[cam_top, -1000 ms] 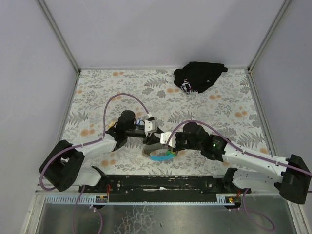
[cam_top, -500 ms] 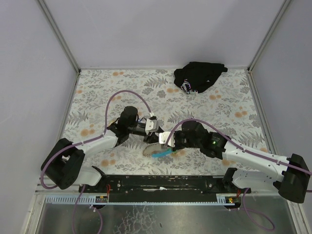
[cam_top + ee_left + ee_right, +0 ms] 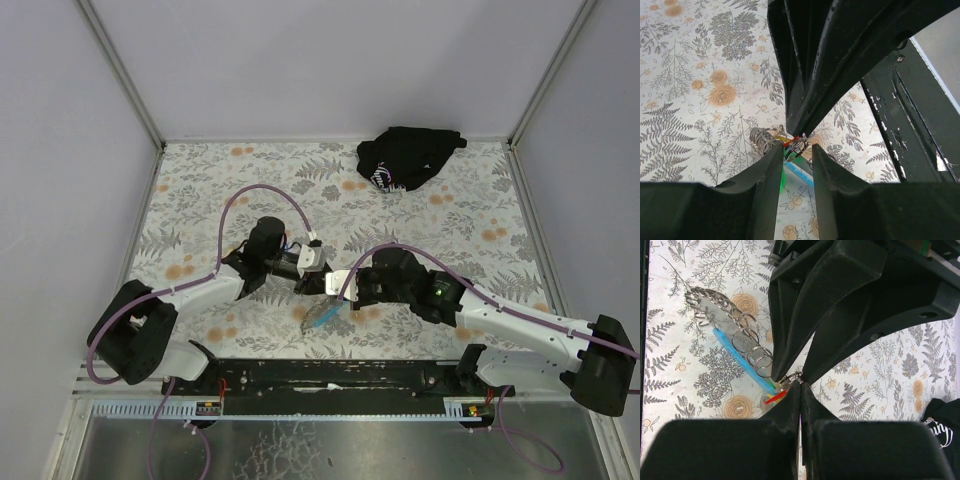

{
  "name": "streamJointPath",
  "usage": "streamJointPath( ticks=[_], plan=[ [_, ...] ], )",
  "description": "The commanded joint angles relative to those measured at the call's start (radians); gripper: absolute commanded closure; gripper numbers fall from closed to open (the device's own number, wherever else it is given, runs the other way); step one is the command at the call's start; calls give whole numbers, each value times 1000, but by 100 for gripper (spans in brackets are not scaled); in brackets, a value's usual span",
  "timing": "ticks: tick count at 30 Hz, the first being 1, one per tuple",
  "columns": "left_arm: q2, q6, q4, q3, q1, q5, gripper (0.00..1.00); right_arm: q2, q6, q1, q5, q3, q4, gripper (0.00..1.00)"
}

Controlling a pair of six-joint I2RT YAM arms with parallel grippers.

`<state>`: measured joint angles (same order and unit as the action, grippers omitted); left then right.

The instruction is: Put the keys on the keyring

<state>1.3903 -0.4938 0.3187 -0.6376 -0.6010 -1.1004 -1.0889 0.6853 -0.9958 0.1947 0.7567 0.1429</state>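
Keyring (image 3: 792, 377) sits right where the two grippers meet, low over the floral table (image 3: 200, 180) near its front edge. Its lanyard strap (image 3: 735, 332) and the light-blue section (image 3: 737, 357) trail off to one side. The keys (image 3: 792, 142) are bunched just under the ring. I can pick out red, yellow and green tags, but not which key is which.

The right gripper (image 3: 800, 387) is clamped tight, and as far as I can tell it's pinching the small ring itself. The left gripper (image 3: 795, 152) has a narrow gap between its jaws with nothing caught in it. The tags show through that gap, just past the fingertips.

To do this bit well, imo the right side should act purely as a vise: no twisting, and keep the ring's split facing the left fingers. The left should close on one key only, by its tag or head and not the whole clump, so the hole stays free to slide on. Everything's tiny next to those fingers, so go slow, and watch that the strap doesn't get nipped too.

Compared with a second ago, the left gripper has crept in closer to the right one. The strap was spread in a wide curve on the table and now looks gathered into a narrower bundle. The black cloth bundle (image 3: 408, 157) at the far edge hasn't budged.
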Motion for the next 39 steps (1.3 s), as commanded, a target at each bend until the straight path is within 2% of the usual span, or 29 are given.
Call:
streamJointPath(
  ticks=[1,16,29,35,39],
  plan=[
    [13,-2,-12,-16,4,-22,73,24,12,-9,-22,30,-99,100],
    [14,7,-47,-18,9,31,99,85,-34,-9,-77,-27,-78,100],
    [19,126,30,-7,23,132,100,72,-83,-10,-107,-66,-54,100],
    [22,295,194,32,27,217,100,41,-128,-9,-107,-94,-77,100],
    [28,424,327,73,27,291,100,17,-171,-10,-160,-111,-114,100]
  ],
)
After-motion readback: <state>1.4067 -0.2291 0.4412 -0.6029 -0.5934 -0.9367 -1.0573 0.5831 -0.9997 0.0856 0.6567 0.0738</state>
